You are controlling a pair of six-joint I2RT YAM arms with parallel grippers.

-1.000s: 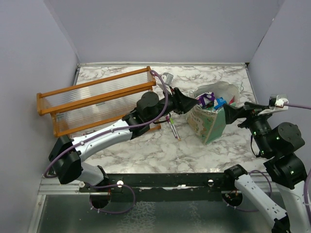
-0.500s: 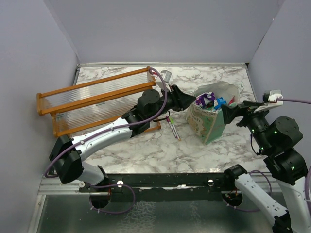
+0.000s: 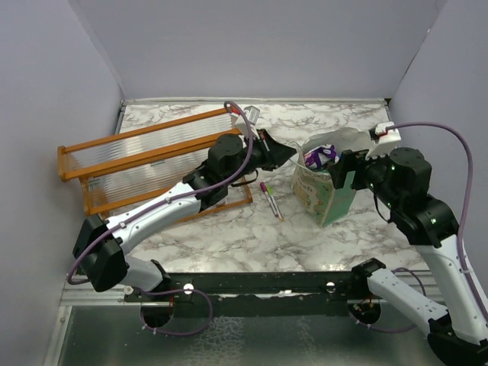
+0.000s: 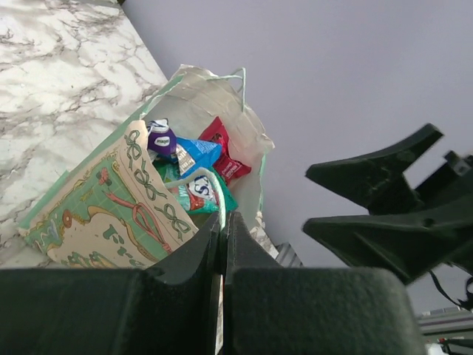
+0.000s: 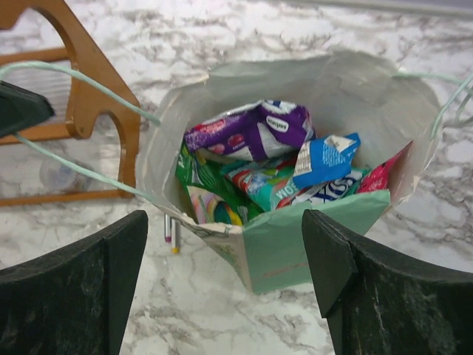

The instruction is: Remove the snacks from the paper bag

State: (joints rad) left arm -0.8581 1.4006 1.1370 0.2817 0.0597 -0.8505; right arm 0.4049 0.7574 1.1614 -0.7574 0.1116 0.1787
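Note:
The mint-green paper bag [image 3: 324,200] stands upright at centre right, mouth open. It also shows in the left wrist view [image 4: 96,214] and the right wrist view [image 5: 310,244]. Inside lie the snacks: a purple packet [image 5: 251,129], a blue one [image 5: 325,159], a teal-white one [image 5: 273,185], a red-pink one [image 5: 384,176] and a green-yellow one [image 5: 211,200]. My left gripper [image 3: 288,152] is just left of the bag, shut on its near string handle [image 4: 219,203], which is pulled taut. My right gripper [image 3: 343,171] hovers over the bag's right side, open and empty [image 5: 222,222].
An orange wooden rack [image 3: 152,156] lies at the left, close behind my left arm. Two marker pens [image 3: 271,200] lie on the marble just left of the bag. Grey walls enclose the table on three sides.
My right arm has come down and swung left, from beside the bag to over its mouth. My left gripper has drawn back a little to the left with the handle.

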